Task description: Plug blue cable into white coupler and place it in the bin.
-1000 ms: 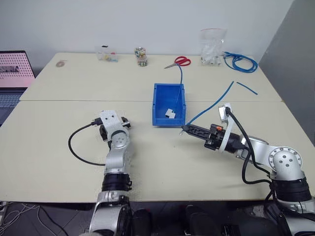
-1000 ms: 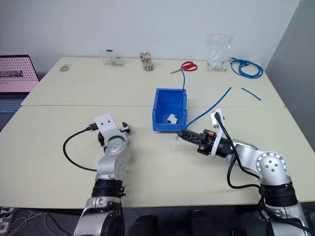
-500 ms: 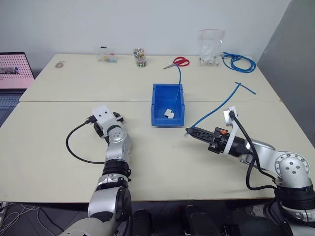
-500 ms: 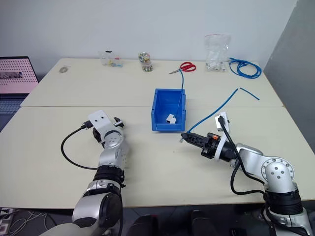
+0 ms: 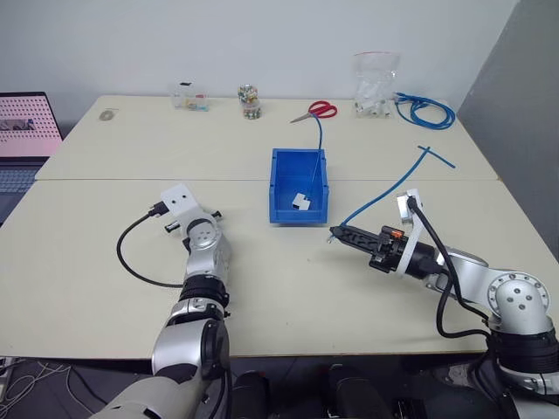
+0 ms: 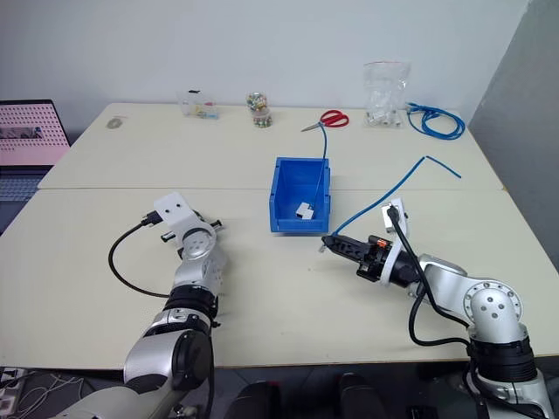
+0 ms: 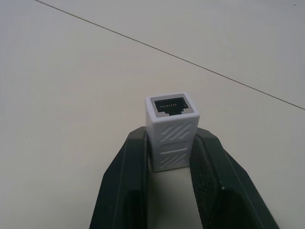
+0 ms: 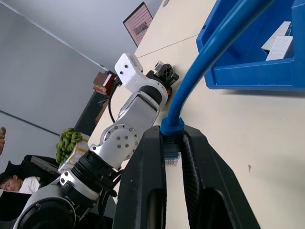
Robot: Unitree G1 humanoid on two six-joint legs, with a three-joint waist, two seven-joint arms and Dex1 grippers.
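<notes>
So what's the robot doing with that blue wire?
It's getting ready to plug two parts together. The right tool is shut on the plug end of the cable, and the rest of the wire trails off behind it across the table. The left tool is pinching the coupler, with its dark socket facing away from the tool. The two are apart, so nothing is plugged in yet. The bin sits between the arms, a bit farther back.

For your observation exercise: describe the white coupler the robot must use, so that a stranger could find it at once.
On the near half of the table, look to the robot's left pincer. Between its black fingers sits the white coupler, socket outward and empty, unlike the white blocks lying in the blue bin.
</notes>
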